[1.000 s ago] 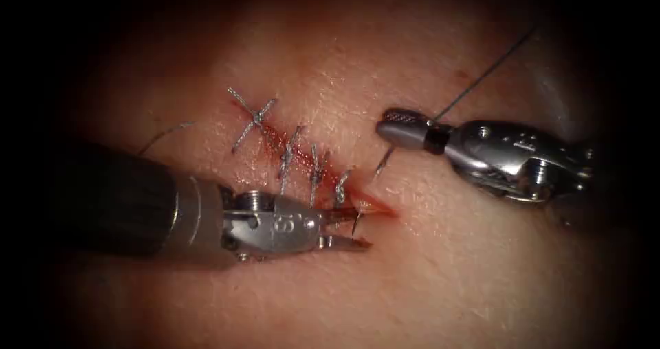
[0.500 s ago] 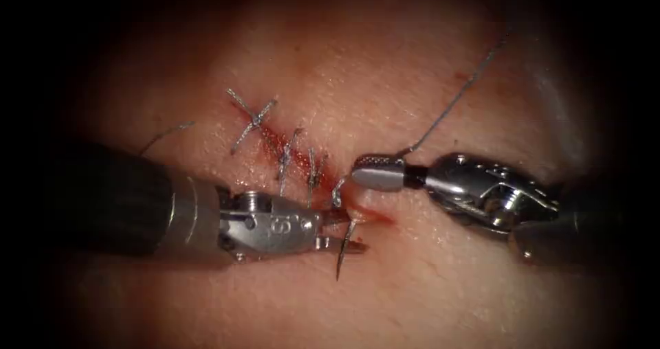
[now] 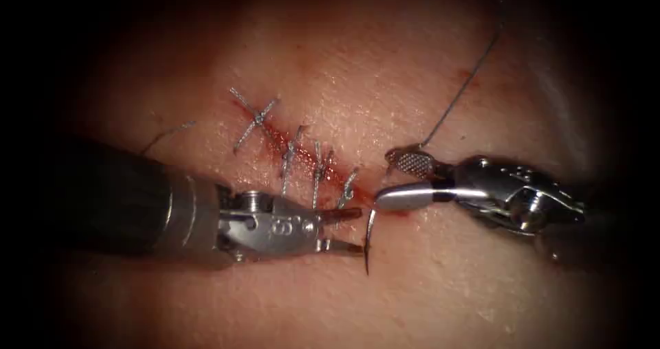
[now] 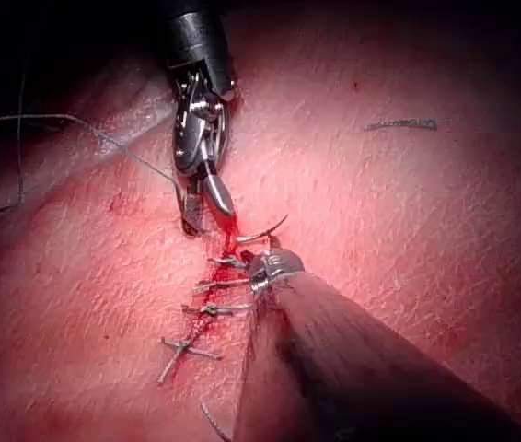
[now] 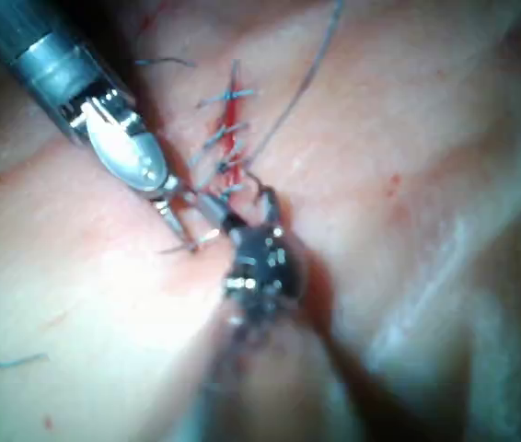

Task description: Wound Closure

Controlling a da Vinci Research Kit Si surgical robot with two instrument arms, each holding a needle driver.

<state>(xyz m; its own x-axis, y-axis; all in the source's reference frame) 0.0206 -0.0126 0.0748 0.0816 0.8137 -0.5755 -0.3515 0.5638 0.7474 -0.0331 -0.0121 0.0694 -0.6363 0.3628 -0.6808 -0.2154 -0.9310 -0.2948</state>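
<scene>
The tissue point(image 3: 440, 280) has a cut point(image 3: 289, 150) running down to the right, with red fluid in it. The curved needle point(image 3: 369, 242) sits in the tissue at the cut's lower end; its pointed half sticks out on the left side, just past the left tool's tips. My left tool point(image 3: 359, 231) has its jaws apart against the tissue at the cut's left edge and holds nothing. My right tool point(image 3: 383, 179) stands on the right side with its jaws wide open around the needle's rear part, without gripping it. The thread point(image 3: 457, 95) runs from there to the upper right. The needle point(image 4: 265, 230) lies between the right tool point(image 4: 207, 207) and the left tool point(image 4: 274, 267).
Several tied stitches point(image 3: 289, 158) cross the cut above the needle, with short stiff ends standing out. A loose thread end point(image 3: 165, 134) lies on the tissue at the left, above the left tool's shaft point(image 3: 103, 198). A cut piece of thread point(image 4: 399, 124) lies apart on the tissue.
The right tool carried the needle down to the cut and drove it through; the tip came out by the left jaws. Its jaws have since opened off the needle.
</scene>
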